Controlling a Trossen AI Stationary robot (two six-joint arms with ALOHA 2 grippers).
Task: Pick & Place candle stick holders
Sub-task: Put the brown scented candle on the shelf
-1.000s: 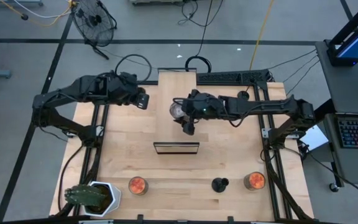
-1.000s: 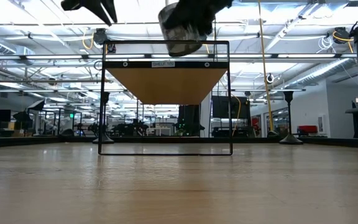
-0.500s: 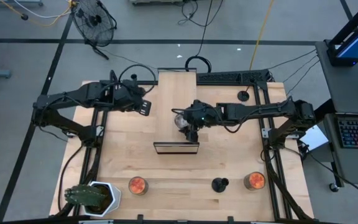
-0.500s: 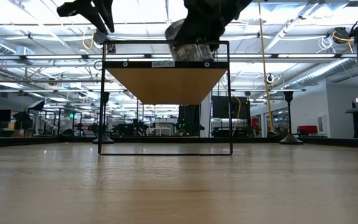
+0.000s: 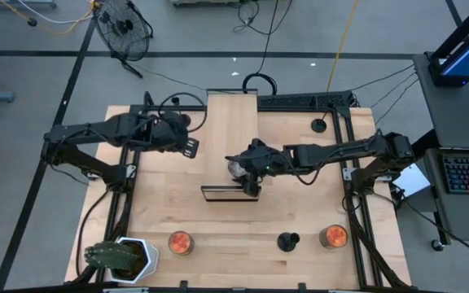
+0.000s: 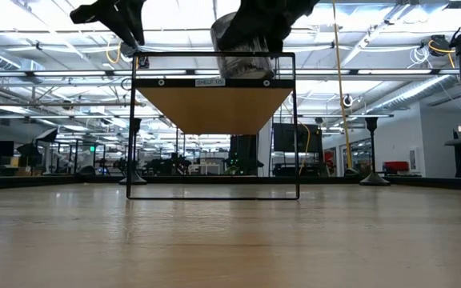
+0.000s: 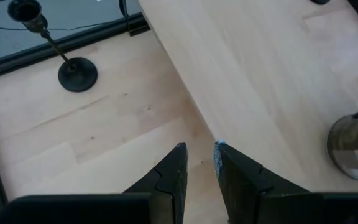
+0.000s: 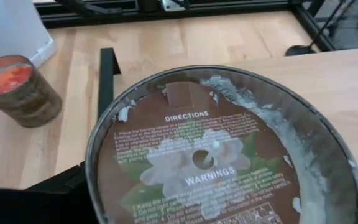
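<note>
On the pale wooden worktop [image 5: 161, 203] stands a black wire-frame shelf with a light wood top board [image 5: 231, 130]. The right gripper [image 5: 247, 172] sits over the front end of that board, its jaws spread wide and grasping a round glass candle jar [image 5: 236, 168] by its sides. The right wrist view looks into the jar's open top, where a brown warning label with a white flower covers the base [image 8: 204, 168]. In the low view the jar [image 6: 242, 48] hangs at about the level of the shelf's top rail.

The left gripper [image 5: 190, 146] hovers just beside the left edge of the shelf board, jaws nearly together with a narrow gap and nothing between them; the left wrist view shows its dark fingertips [image 7: 178, 163] above the worktop next to the board's edge.

One matte-black candle stick holder with a round disc base and thin stem [image 5: 288, 241] stands near the front edge of the worktop, between two round jars of orange wax [image 5: 180, 242] [image 5: 333, 236]. A second holder [image 5: 320, 124] stands at the back right. A third [image 7: 73, 68] shows in the left wrist view beside the frame rail.

A white hexagonal pot with a green plant [image 5: 120, 256] occupies the front left corner.
</note>
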